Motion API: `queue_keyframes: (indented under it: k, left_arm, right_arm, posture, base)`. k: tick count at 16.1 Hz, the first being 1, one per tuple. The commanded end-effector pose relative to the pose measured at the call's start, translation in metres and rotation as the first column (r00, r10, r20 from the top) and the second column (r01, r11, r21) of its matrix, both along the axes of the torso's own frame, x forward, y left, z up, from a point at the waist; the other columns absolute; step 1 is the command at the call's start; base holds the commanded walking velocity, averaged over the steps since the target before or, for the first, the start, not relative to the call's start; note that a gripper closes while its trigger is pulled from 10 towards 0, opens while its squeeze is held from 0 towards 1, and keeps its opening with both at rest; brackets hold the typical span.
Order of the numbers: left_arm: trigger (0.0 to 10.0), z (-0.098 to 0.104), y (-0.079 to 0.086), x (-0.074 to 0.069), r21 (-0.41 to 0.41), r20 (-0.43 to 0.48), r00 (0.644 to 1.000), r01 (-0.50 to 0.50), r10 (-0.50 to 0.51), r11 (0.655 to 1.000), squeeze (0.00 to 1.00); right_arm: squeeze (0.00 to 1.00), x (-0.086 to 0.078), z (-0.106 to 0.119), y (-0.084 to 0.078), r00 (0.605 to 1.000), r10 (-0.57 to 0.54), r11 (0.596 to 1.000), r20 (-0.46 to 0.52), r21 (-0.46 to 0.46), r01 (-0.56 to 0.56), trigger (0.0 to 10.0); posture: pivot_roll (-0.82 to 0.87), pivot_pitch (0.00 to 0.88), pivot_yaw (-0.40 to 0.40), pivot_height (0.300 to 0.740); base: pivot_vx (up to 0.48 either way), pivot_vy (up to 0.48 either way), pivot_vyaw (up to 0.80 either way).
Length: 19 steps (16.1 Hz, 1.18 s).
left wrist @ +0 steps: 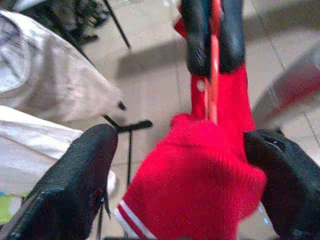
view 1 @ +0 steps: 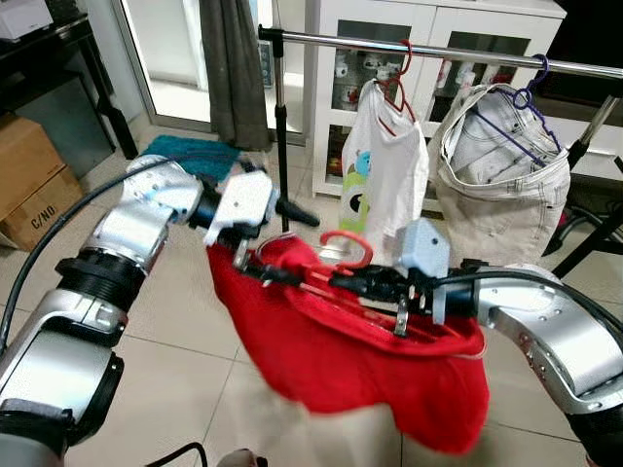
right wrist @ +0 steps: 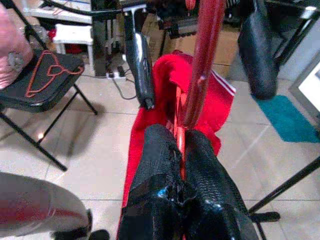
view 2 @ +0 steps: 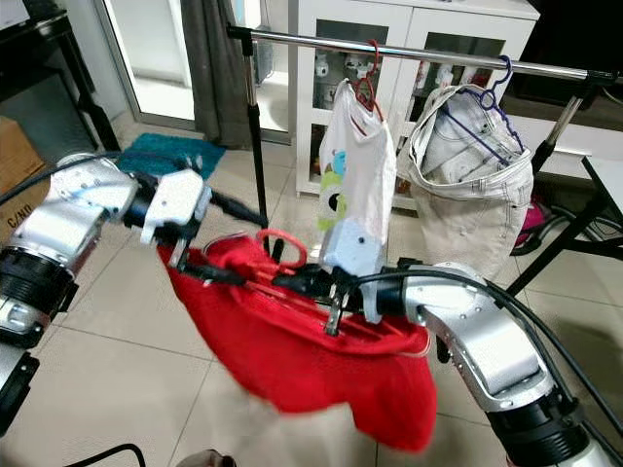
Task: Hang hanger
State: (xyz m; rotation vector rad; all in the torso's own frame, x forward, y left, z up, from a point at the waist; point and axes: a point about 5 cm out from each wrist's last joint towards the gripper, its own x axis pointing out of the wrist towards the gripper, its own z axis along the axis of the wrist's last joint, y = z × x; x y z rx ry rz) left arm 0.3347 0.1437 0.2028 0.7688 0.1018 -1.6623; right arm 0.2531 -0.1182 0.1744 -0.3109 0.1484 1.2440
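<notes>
The right hand [view 1: 365,282] is clenched on the red hanger [view 1: 343,255] close under its hook; the right wrist view shows both black fingers [right wrist: 155,150] pinched on the hanger's thin red bar. From that grip the hanger's long axis runs roughly level across the robot's front, out toward the left hand [view 1: 255,265]. The left hand sits at the hanger's far end with its fingers [left wrist: 75,185] spread either side of the red sweater [view 1: 350,360] shoulder, not closed on it, so it steadies rather than carries. The sweater drapes down from the hanger below both hands.

The hook points up and slightly away from the right hand. The rail [view 1: 331,39] lies above and beyond that hand, running across the view. On it, up and ahead of the right hand, hang a white shirt [view 1: 382,165] and a pale garment [view 1: 501,175]. The bare stretch of rail lies up and toward the left hand's side. The right hand is the one holding the load, so the lift toward the rail likely falls to it.
</notes>
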Motion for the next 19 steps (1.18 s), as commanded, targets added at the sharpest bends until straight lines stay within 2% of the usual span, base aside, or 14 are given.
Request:
queue_keyframes:
  k: [1,2,3,4,8,9,10,11,17,19]
  left_arm:
    - [4.1,0.002,0.0,0.0,0.047,0.022,0.999,0.032,-0.033,0.998,0.0]
    - [3.6,0.0,-0.002,0.001,0.055,0.027,0.998,0.049,-0.051,0.997,0.0]
    - [1.5,-0.001,-0.003,0.001,0.067,0.03,0.997,0.063,-0.065,0.996,0.0]
    - [0.0,-0.002,-0.004,0.001,0.071,0.034,0.996,0.077,-0.079,0.995,0.0]
    - [0.0,-0.005,-0.004,0.002,0.088,0.018,0.996,0.087,-0.089,0.992,0.0]
    - [0.0,-0.011,-0.002,0.006,0.137,0.009,0.999,0.04,-0.042,0.99,0.0]
    - [0.0,-0.012,-0.001,0.007,0.142,0.006,1.0,0.021,-0.023,0.99,0.0]
    - [0.0,-0.012,-0.002,0.01,0.129,-0.003,1.0,-0.013,0.014,0.992,0.0]
    - [0.0,-0.012,-0.008,0.012,0.093,0.001,1.0,-0.026,0.026,0.995,0.0]
    - [0.0,-0.014,-0.008,0.014,0.089,0.037,0.998,-0.05,0.047,0.995,0.0]
  right_arm:
    - [0.0,-0.001,0.014,0.004,0.998,0.039,0.999,0.052,0.003,-0.039,10.0]
    - [0.0,-0.001,0.015,0.005,0.998,0.043,0.999,0.055,0.004,-0.043,10.0]
    - [0.0,-0.001,0.016,0.005,0.997,0.045,0.999,0.058,0.005,-0.045,10.0]
    - [0.0,-0.001,0.017,0.006,0.997,0.048,0.999,0.06,0.005,-0.049,10.0]
    - [0.0,-0.002,0.019,0.007,0.996,0.059,0.998,0.063,0.007,-0.06,10.0]
    - [0.0,-0.002,0.021,0.008,0.996,0.064,0.998,0.065,0.01,-0.065,10.0]
    - [0.0,-0.002,0.021,0.008,0.996,0.065,0.998,0.066,0.01,-0.066,10.0]
    - [0.0,-0.002,0.022,0.009,0.995,0.068,0.998,0.068,0.012,-0.069,10.0]
    - [0.0,-0.002,0.025,0.01,0.995,0.069,0.997,0.072,0.019,-0.07,10.0]
    - [0.0,0.0,0.026,0.011,0.996,0.062,0.998,0.072,0.027,-0.064,10.0]
  posture:
    - [-0.12,0.0,0.018,0.74]
    - [-0.12,0.0,0.018,0.74]
    - [-0.12,0.0,0.018,0.74]
    - [-0.12,0.0,0.018,0.74]
    - [-0.12,0.0,0.019,0.74]
    - [-0.12,0.0,0.018,0.74]
    - [-0.12,0.0,0.018,0.74]
    - [-0.12,0.0,0.018,0.74]
    - [-0.13,0.0,0.02,0.74]
    - [-0.12,0.0,0.02,0.74]
  base:
    - [0.0,0.0,0.0]
    - [0.0,0.0,0.0]
    - [0.0,0.0,0.0]
    - [0.0,0.0,0.0]
    - [0.0,0.0,0.0]
    - [0.0,0.0,0.0]
    - [0.0,0.0,0.0]
    - [0.0,0.0,0.0]
    - [0.0,0.0,0.0]
    - [0.0,0.0,0.0]
